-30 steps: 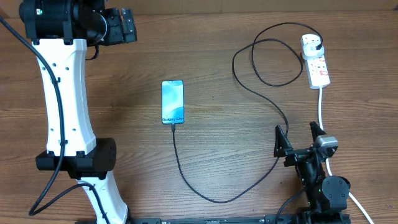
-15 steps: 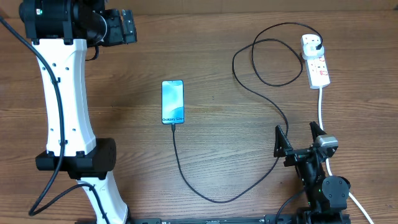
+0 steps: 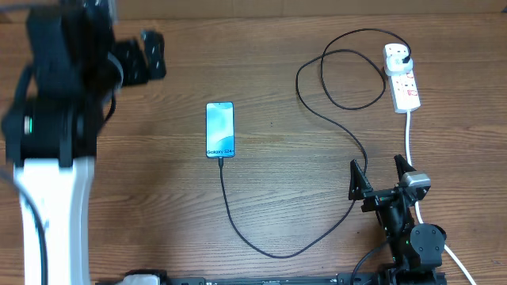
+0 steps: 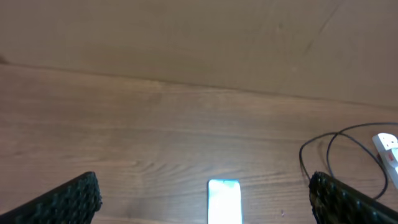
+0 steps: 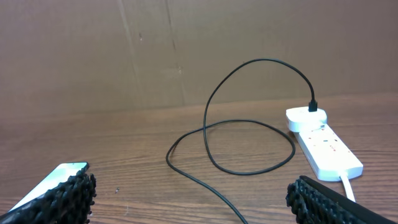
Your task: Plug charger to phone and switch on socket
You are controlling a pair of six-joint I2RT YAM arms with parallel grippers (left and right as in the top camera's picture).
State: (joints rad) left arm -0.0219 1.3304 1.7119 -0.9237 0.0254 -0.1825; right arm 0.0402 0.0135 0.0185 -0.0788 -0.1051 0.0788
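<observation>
The phone [image 3: 220, 129] lies flat mid-table with its blue screen up; it also shows in the left wrist view [image 4: 224, 200] and the right wrist view [image 5: 53, 179]. The charger's black cable [image 3: 273, 253] meets the phone's lower edge, curves right, loops [image 5: 249, 168] and ends in a black plug [image 3: 402, 54] seated in the white socket [image 3: 405, 85], which also shows in the right wrist view [image 5: 324, 147]. My left gripper [image 3: 149, 57] is open and empty at the far left, well away from the phone [image 4: 204, 186]. My right gripper [image 3: 381, 176] is open and empty [image 5: 193, 194], below the socket.
The socket's thick white cord [image 3: 409, 138] runs down the right side past my right arm. A brown cardboard wall [image 5: 186, 50] stands behind the table's far edge. The left arm's white body [image 3: 47, 206] is motion-blurred over the table's left side.
The left arm has swung and is now blurred; its gripper has shifted slightly left and down. The right arm, phone, cable and socket have not moved.
</observation>
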